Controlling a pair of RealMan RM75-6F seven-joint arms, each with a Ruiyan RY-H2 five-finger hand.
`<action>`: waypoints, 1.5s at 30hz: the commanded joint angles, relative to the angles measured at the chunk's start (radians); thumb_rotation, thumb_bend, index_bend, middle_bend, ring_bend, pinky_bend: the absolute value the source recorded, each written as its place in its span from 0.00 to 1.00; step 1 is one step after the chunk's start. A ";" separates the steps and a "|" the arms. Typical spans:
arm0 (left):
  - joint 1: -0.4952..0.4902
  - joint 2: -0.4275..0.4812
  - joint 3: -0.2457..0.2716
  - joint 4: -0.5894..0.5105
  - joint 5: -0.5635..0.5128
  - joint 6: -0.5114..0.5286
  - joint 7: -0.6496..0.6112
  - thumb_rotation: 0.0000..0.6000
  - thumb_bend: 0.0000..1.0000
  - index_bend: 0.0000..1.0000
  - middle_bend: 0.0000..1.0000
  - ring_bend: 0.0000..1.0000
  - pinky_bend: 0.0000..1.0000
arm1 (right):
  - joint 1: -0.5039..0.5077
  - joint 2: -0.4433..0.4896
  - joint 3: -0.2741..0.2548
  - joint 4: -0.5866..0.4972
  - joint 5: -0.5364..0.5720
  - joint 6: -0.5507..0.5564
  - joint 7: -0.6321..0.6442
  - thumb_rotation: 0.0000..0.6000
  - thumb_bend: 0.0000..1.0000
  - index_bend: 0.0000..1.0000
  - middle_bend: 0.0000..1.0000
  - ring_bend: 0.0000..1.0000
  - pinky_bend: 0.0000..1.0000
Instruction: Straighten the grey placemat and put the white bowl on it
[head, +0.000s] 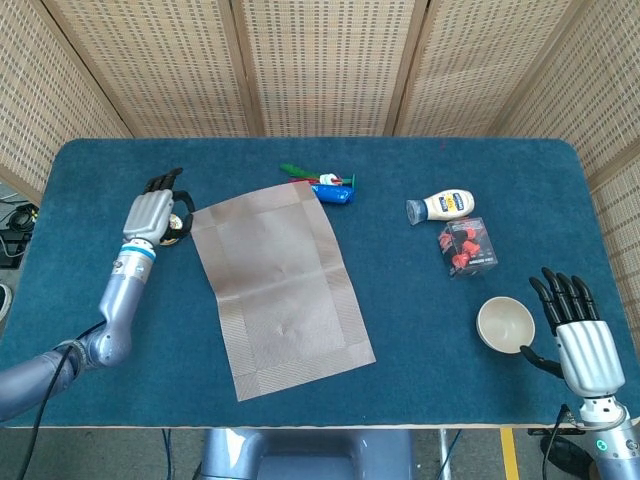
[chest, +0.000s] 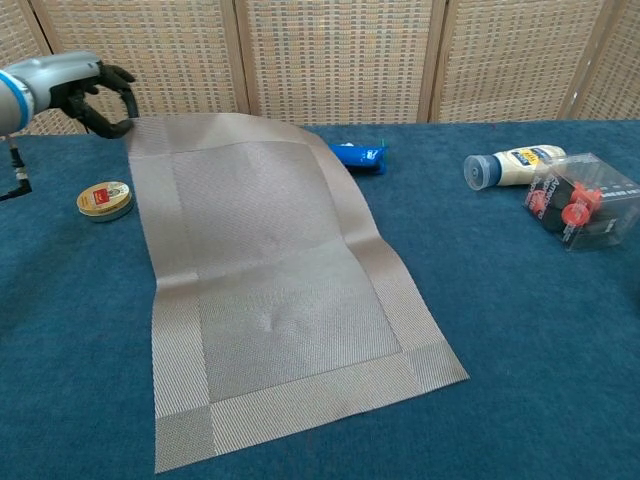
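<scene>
While the left hand (head: 150, 212) pinches the far left corner of the grey placemat (head: 283, 290) between thumb and fingers, the mat lies unfolded on the blue table (head: 420, 340), turned at a slant, with its far end slightly lifted near the hand. It looks thin, light and floppy, with a crease across its middle, so it will likely bend and drag rather than slide as one stiff sheet; corners and edges seem the best places to hold it.

The white bowl (head: 505, 324) sits upright near the front right edge, well apart from the mat. It looks rigid, smooth and possibly breakable; the rim seems the natural place to grasp. The right hand (head: 580, 340) is held raised just beside the bowl, fingers straight and a little apart, holding nothing.

Counted: one placemat, one bowl, two hands. Also on the table are one small round tin (chest: 104, 199) beside the left hand, one blue packet (head: 330, 193) with coloured bits partly hidden by the mat's far edge, one bottle (head: 441, 206) lying on its side, and one clear box (head: 468, 246) holding red items.
</scene>
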 joint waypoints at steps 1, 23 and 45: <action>0.036 0.060 0.045 -0.009 -0.029 -0.036 0.025 1.00 0.13 0.21 0.00 0.00 0.00 | 0.000 -0.001 -0.001 0.000 -0.002 -0.001 -0.003 1.00 0.00 0.00 0.00 0.00 0.00; 0.449 0.409 0.221 -0.504 0.319 0.477 -0.045 1.00 0.00 0.00 0.00 0.00 0.00 | 0.228 0.011 -0.068 -0.001 -0.238 -0.245 -0.045 1.00 0.00 0.05 0.00 0.00 0.00; 0.570 0.448 0.297 -0.584 0.470 0.615 -0.013 1.00 0.00 0.00 0.00 0.00 0.00 | 0.545 -0.314 0.001 0.154 -0.161 -0.670 -0.111 1.00 0.00 0.13 0.00 0.00 0.00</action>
